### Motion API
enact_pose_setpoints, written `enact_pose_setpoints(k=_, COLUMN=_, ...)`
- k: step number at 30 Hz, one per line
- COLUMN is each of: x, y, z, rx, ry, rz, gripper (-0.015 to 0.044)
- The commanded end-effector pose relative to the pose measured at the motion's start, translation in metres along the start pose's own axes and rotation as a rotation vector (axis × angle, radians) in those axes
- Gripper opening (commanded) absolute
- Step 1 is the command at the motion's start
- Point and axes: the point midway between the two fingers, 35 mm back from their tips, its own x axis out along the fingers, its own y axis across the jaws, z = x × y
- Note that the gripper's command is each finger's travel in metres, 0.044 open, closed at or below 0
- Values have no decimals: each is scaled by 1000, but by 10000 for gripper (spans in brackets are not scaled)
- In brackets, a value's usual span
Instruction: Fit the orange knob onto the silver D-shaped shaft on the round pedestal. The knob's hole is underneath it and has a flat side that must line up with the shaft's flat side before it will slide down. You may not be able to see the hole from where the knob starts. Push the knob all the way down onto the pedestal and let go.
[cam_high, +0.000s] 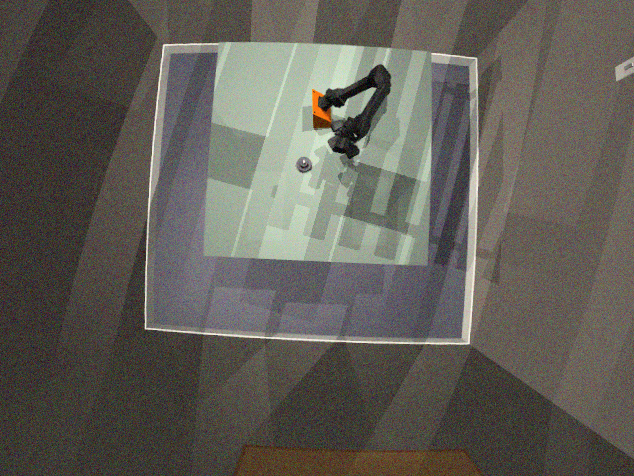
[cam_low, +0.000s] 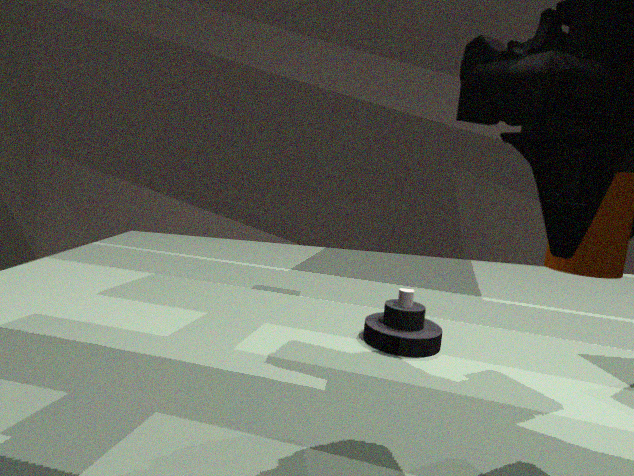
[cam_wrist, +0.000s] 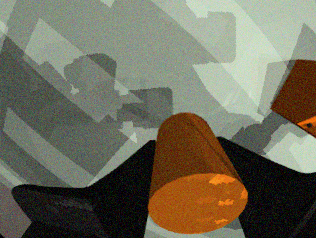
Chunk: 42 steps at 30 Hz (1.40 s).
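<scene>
The orange knob (cam_wrist: 193, 180) (cam_low: 611, 240), a tapered cylinder, sits between the black fingers of my gripper (cam_wrist: 194, 160) (cam_low: 583, 240) (cam_high: 349, 152), which is shut on it. In the overhead view the gripper hides the knob. The dark round pedestal (cam_high: 304, 164) (cam_low: 403, 335) stands on the pale green mat (cam_high: 245, 76) (cam_low: 153, 317), with the short silver shaft (cam_low: 406, 296) upright on top. The gripper and knob are to the right of the pedestal in the side view, apart from it. The knob's hole is hidden.
The arm's orange base plate (cam_high: 320, 110) (cam_wrist: 299, 97) stands behind the gripper. The black arm (cam_high: 376, 84) bends over the back of the mat. The mat lies on a purple-grey table with a white rim (cam_high: 153, 204).
</scene>
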Motion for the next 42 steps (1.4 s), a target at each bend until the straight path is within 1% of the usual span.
enact_pose_setpoints(k=1, x=-5, y=0, z=0, rx=-4, ry=-3, rz=16, gripper=0)
enact_pose_setpoints(k=5, x=-9, y=-1, z=4, rx=0, ry=-2, rz=88, gripper=0)
enact_pose_setpoints(k=42, x=-85, y=-9, z=31, rx=4, ry=-6, rz=881, gripper=0)
